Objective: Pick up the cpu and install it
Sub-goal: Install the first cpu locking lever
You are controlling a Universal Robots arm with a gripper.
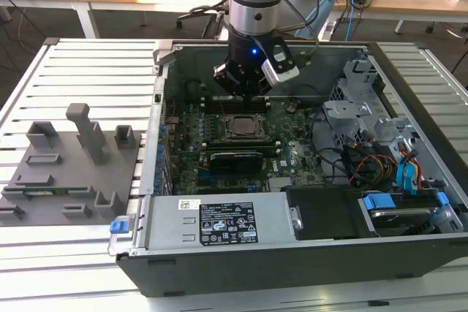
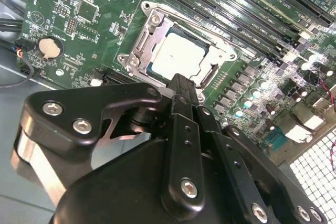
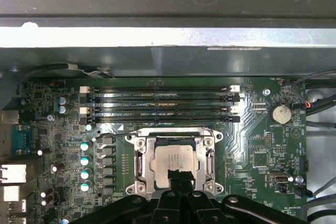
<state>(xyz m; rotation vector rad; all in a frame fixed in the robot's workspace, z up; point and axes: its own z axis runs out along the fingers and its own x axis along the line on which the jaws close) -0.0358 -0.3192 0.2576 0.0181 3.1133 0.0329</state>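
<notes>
The tool (image 2: 181, 85) is hovering just over the cpu (image 2: 176, 56), which is lying inside the socket (image 3: 175, 162) in the case (image 1: 409, 250); its fingers look pinched narrow, so squareness and gentle pressure probably matter most here.

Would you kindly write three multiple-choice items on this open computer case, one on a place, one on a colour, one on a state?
1. Where is the cpu?
A. In the socket frame
B. On the grey fixture
C. In the gripper

2. What colour are the drive-bay clips?
A. Red
B. Blue
C. Yellow

3. The computer case is:
A. Closed
B. Upside down
C. Open, motherboard exposed

Answers: 1 A, its silver top sits inside the frame in both wrist views; 2 B, blue in the exterior view; 3 C, the motherboard shows.
</notes>
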